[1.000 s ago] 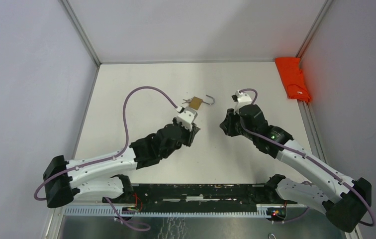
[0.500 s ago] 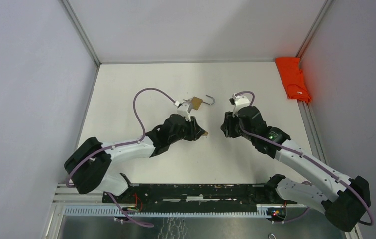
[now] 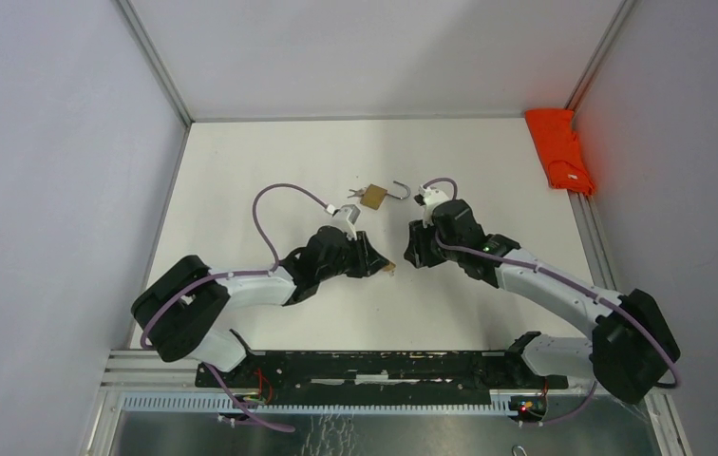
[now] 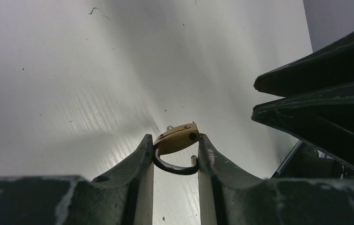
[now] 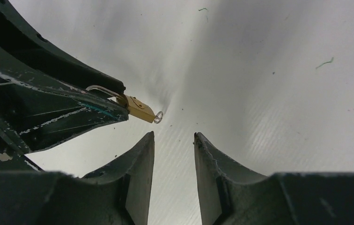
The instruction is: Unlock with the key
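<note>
Padlock (image 4: 179, 138) sits pinched in the left end effector (image 4: 174, 143), held up off the surface (image 3: 270, 161). The fingers are closed on the narrow edges of the brass body, and the shackle loops back down between them toward the wrist. Can't tell from here whether that shackle has popped or not.

What matters is the far end of the lock. In the right wrist view the body sticks out past the left fingers, with its long axis running pretty much straight across toward the other arm. A tiny wire ring (image 5: 158, 117) hangs off the keyhole end. I'd guess that's the key's ring, but the blade itself is too small to make out.

Right end effector (image 5: 174, 137) is parted with nothing between the fingers. The ring is just ahead of the gap and a touch to its left, near but not touching. So the right arm is clearly the one placed to work the key, and it would need to nudge forward and close on that ring end.

Further back on the surface lies a second padlock (image 3: 372, 197) with its shackle swung open.
</note>
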